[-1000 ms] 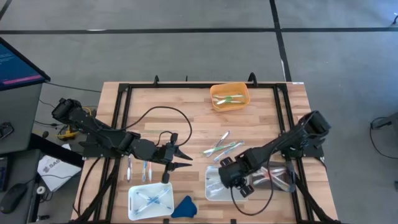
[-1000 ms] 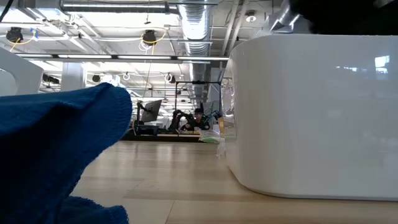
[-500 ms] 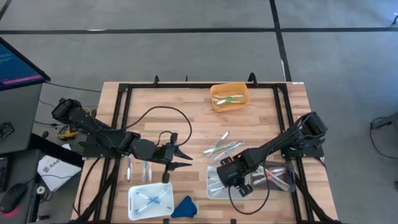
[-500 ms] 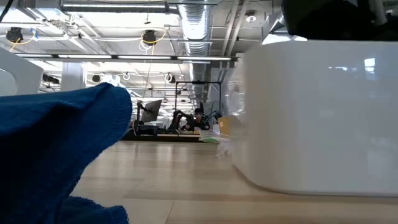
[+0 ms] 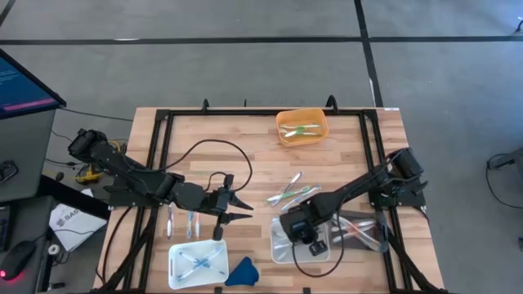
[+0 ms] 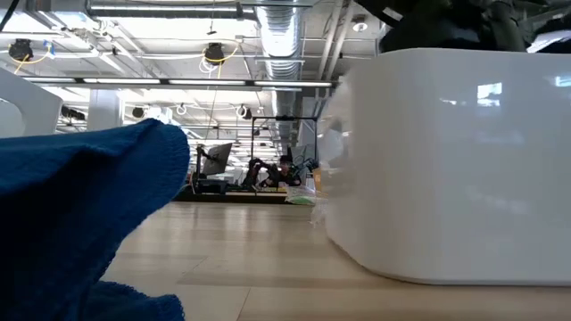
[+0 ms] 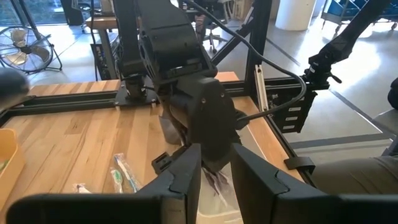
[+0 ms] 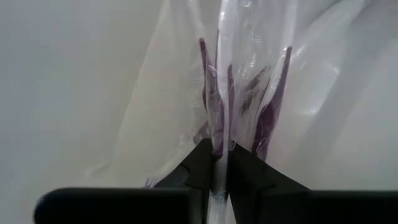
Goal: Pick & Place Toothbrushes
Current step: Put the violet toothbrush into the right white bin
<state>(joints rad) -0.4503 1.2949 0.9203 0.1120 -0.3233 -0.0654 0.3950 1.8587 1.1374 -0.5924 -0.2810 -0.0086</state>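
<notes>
My right gripper (image 5: 298,233) reaches down into the right white tray (image 5: 278,251), shut on a clear-wrapped toothbrush with purple accents (image 8: 219,93). More wrapped purple toothbrushes (image 8: 273,106) lie beside it in the tray. A few loose toothbrushes (image 5: 291,193) lie flat on the wood past the tray, and three more (image 5: 181,221) lie by the left arm. Others lie in the orange bin (image 5: 301,127) and the left white tray (image 5: 196,263). My left gripper (image 5: 243,209) is open, hovers mid-table and touches nothing. My right gripper pinches the wrapped toothbrush's thin white stem (image 8: 221,134) between its two fingers (image 8: 200,163), coming from above and pointing down into the tray. The fingers lie along the stem. The wrapper's far end rests among the other wrapped toothbrushes in the tray.
A blue cloth lump (image 5: 243,271) sits by the near edge between the two white trays and fills the low view's left (image 6: 80,214). A black cable (image 5: 204,147) loops across the table's middle. Clear plastic packaging (image 5: 359,230) lies right of the right tray. Black rails (image 5: 159,163) frame the table.
My right gripper has shifted a little toward the table's left over the right white tray. In the low view that tray has shifted slightly.
</notes>
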